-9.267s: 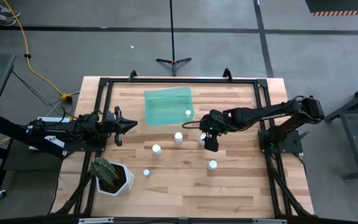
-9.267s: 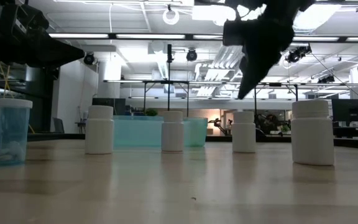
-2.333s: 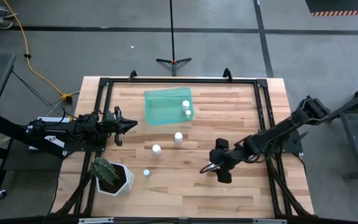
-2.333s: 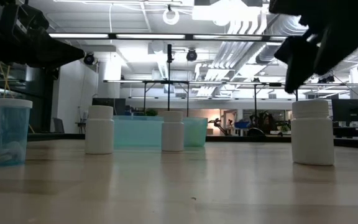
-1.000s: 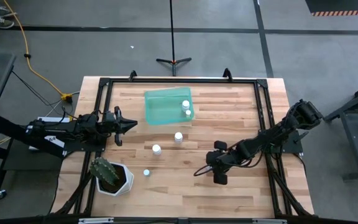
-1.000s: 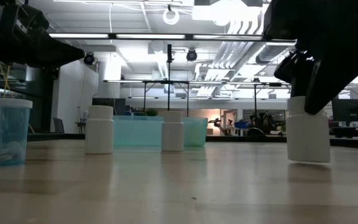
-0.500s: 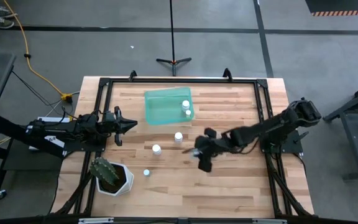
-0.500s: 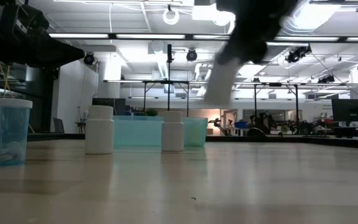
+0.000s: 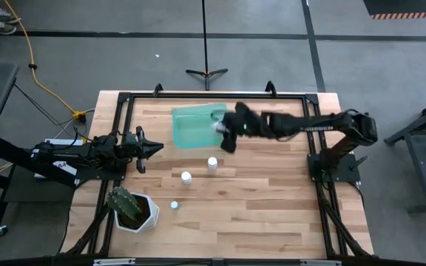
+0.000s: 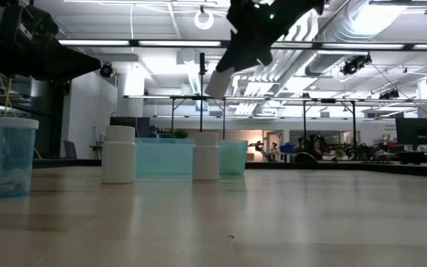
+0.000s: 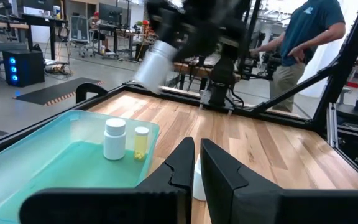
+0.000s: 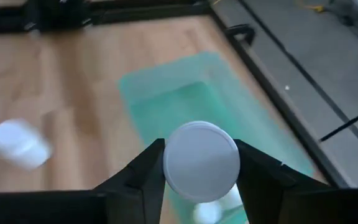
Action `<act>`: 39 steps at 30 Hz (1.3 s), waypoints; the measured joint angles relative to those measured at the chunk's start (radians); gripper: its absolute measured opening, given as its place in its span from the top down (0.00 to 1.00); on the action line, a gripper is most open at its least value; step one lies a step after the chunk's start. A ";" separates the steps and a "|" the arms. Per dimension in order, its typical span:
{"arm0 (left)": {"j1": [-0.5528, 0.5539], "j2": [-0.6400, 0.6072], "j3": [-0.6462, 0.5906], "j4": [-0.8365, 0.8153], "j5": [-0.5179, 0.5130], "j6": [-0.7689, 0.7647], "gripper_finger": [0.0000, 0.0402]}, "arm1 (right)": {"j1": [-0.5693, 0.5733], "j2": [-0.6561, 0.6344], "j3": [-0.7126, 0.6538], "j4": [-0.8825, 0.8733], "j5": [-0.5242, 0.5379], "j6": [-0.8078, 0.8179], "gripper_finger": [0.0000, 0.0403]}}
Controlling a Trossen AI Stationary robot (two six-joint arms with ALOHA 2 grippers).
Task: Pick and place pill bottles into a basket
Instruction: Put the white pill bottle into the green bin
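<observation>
While the carry is on, here is the table from left to right.

Left gripper: parked at the table's left edge, well apart from the action, fingers slightly apart with nothing between them, as its own wrist view shows.

Cactus pot: near corner on the left, no part in this.

Loose bottles: three on the wood, one clear-tinted near the pot, one white, one white nearer the middle. All upright and apart from each other.

Basket: far side of the table, left of centre, with two small bottles already standing in its right-hand end.

Carried bottle: up in the air, tilted, at the basket's right-hand end, pinched between the two fingers.

Right gripper: stretched across from the right, clamped on that bottle above the basket's right wall.

Step in hand: looks like transport, just short of the drop.

Next move: probably ease in over the basket floor, clear of the two bottles there, lower, then let the fingers part.
</observation>
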 joint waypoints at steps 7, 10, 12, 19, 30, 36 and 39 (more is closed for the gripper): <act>0.000 0.000 0.000 0.000 0.000 0.000 0.84 | -0.156 0.035 0.000 0.161 -0.135 -0.091 0.63; 0.000 0.000 0.000 0.001 0.002 0.000 0.84 | -0.190 0.060 0.000 0.213 -0.139 -0.113 0.61; 0.000 0.002 0.000 0.002 0.002 0.000 0.84 | -0.217 0.079 0.000 0.211 -0.139 -0.099 0.61; 0.000 0.002 0.000 0.001 -0.002 0.000 0.84 | -0.277 0.181 0.111 0.089 -0.190 -0.115 0.63; 0.000 0.002 0.000 0.001 -0.003 0.000 0.84 | -0.340 0.417 0.481 -0.352 -0.250 -0.142 0.63; 0.000 0.002 0.000 0.001 -0.004 0.000 0.84 | -0.345 0.461 0.489 -0.371 -0.260 -0.145 0.60; 0.000 0.002 0.000 0.001 -0.005 0.000 0.84 | -0.345 0.479 0.489 -0.374 -0.261 -0.146 0.60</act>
